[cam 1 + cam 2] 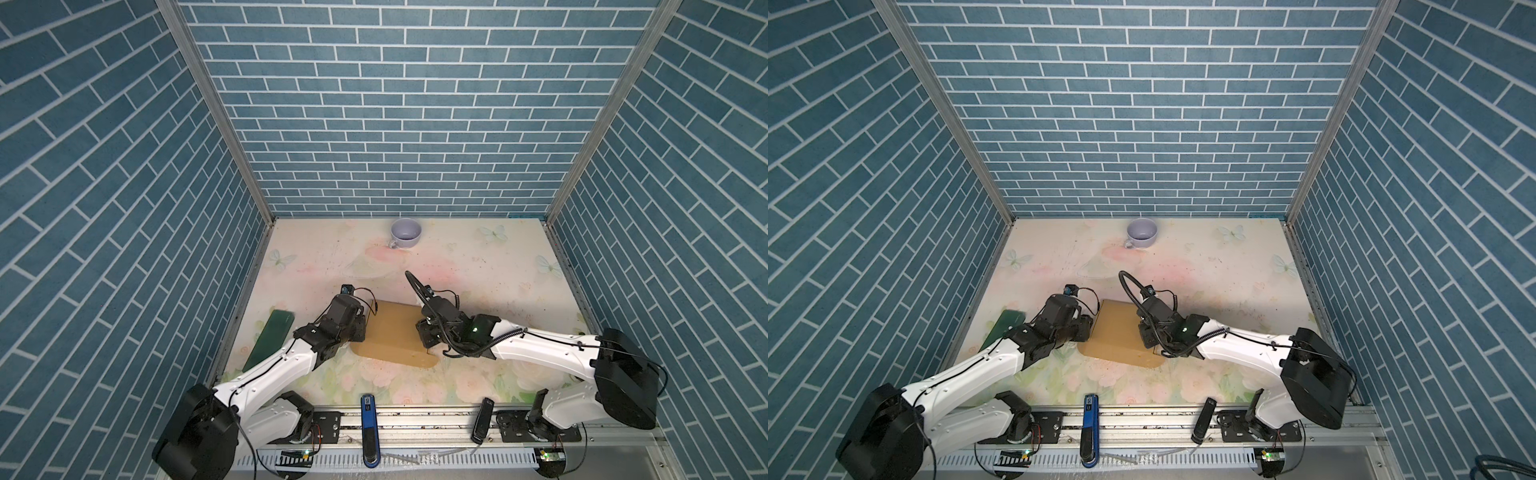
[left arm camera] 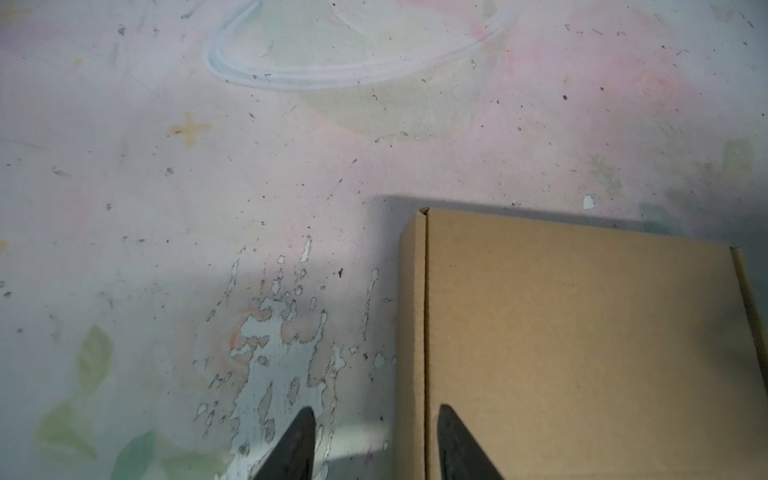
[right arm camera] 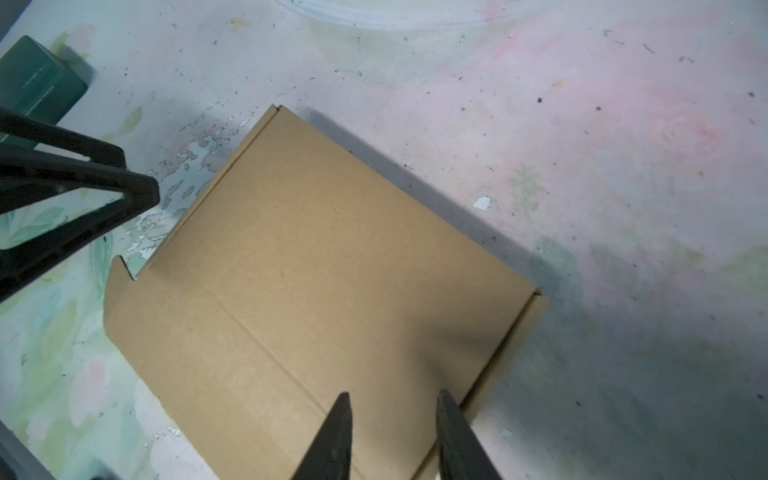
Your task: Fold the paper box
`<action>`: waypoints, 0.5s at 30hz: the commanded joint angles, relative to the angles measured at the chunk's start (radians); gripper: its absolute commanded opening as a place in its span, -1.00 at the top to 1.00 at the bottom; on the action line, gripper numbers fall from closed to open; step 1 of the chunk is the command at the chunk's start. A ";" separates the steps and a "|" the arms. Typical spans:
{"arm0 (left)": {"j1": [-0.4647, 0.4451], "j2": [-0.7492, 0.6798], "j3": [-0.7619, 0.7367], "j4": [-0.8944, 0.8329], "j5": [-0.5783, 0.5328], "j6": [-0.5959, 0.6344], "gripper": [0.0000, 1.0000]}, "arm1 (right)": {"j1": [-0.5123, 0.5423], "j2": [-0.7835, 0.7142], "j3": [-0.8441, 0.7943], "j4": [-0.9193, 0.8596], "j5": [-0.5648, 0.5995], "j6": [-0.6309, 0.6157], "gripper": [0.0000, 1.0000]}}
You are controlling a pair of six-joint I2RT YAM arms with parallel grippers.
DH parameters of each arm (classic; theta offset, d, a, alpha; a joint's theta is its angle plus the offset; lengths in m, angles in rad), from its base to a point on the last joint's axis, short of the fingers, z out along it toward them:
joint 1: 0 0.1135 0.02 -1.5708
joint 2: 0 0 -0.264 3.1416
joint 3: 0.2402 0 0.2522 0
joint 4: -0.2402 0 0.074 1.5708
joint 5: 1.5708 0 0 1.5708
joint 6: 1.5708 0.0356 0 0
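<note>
1. Located the paper box (image 1: 392, 332) flat on the table (image 1: 478, 270), a little toward 6 o'clock of centre and between the two grippers.
2. Noted the lid folded down over the body, with side walls raised at the 9 and 3 o'clock edges. Noted also a front flap (image 3: 187, 374) with a notched tab, lying outstretched on the table at the box's 6 o'clock edge.
3. Placed the left gripper (image 2: 376, 415) at the box's 9 o'clock side, jaws parted and clasping nothing. Saw one finger above the lid and its mate above bare table, with the side wall under the gap. Could not tell whether either finger touched cardboard.
4. Placed the right gripper (image 3: 394, 397) at the box's 3 o'clock side, jaws parted and empty, with both fingers over the lid close to that edge. Could not tell whether they pressed on the lid.
5. Recorded, well apart from the work, a pale mug (image 1: 406, 234) at 12 o'clock by the back wall and a dark green board (image 1: 270, 338) at 9 o'clock beside the left arm.
6. Judged the step in hand as the closing stage: body formed, lid down, front flap not yet tucked.
7. Judged the next move to call for holding the lid down on one side, raising the flap from 6 o'clock and feeding its tab into the front wall without springing the lid open.
</note>
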State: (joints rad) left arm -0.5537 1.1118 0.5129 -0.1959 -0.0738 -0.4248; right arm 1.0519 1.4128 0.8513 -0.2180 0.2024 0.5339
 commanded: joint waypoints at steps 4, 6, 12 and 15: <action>0.031 0.094 0.059 0.050 0.091 0.081 0.05 | -0.018 -0.071 -0.026 -0.082 0.050 0.081 0.27; 0.040 0.118 0.075 0.051 0.105 0.094 0.06 | -0.025 -0.088 -0.044 -0.074 0.051 0.088 0.27; 0.056 0.173 0.109 0.045 0.116 0.121 0.16 | -0.044 -0.135 -0.078 -0.064 0.049 0.095 0.27; 0.057 0.178 0.110 0.041 0.117 0.121 0.20 | -0.051 -0.153 -0.090 -0.061 0.051 0.095 0.27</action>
State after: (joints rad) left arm -0.5060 1.2850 0.6075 -0.1486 0.0307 -0.3241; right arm 1.0084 1.2896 0.7906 -0.2676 0.2298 0.5983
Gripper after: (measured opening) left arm 0.403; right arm 0.365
